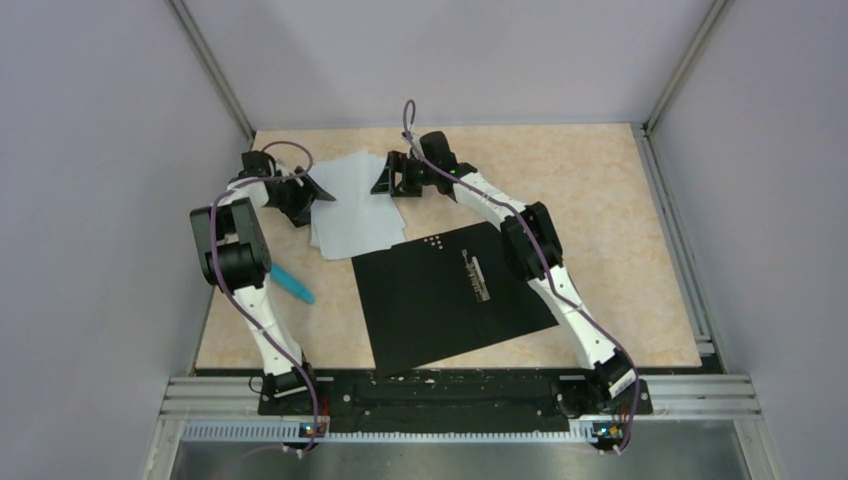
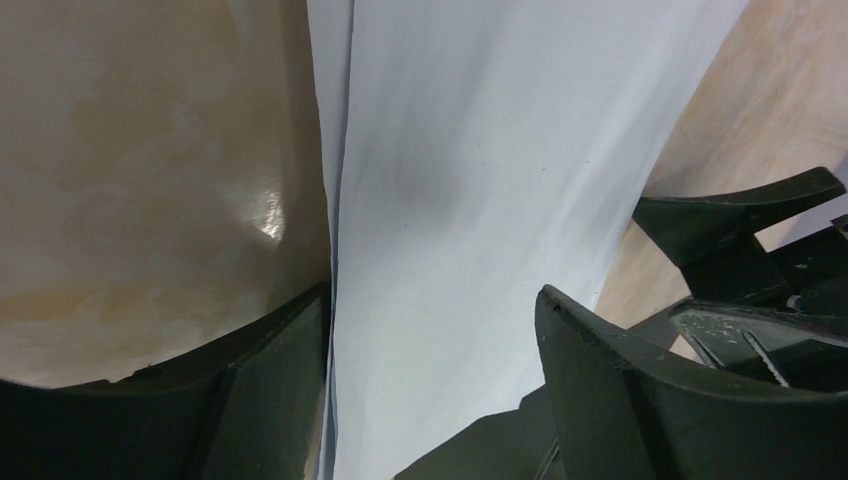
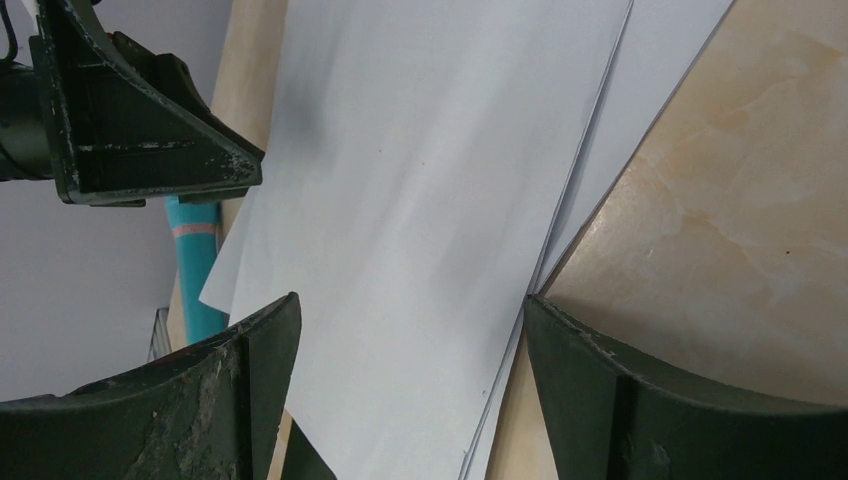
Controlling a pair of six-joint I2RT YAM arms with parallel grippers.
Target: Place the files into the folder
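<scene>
- Left fingers point(image 2: 640, 400) are spread wide, gripping nothing, straddling the left edge of the files point(image 1: 355, 205).
- Right fingers point(image 3: 650, 400) are equally wide apart and empty, at the sheets' far right edge.
- Sheets lie flat on the desk point(image 1: 620, 200), just beside the open folder point(image 1: 450, 290).

Thin white paper sheets point(image 1: 355, 205) stacked on the beige stone-patterned tabletop point(image 1: 600, 200) between both grippers, left gripper point(image 1: 312, 195) at their left edge, right gripper point(image 1: 388, 178) at their far right edge, open flat black folder point(image 1: 450, 295) base-side of the right gripper, meeting the sheets' near edge, teal cylindrical marker point(image 1: 293, 285) base-side of the left gripper, apart from the sheets.
</scene>
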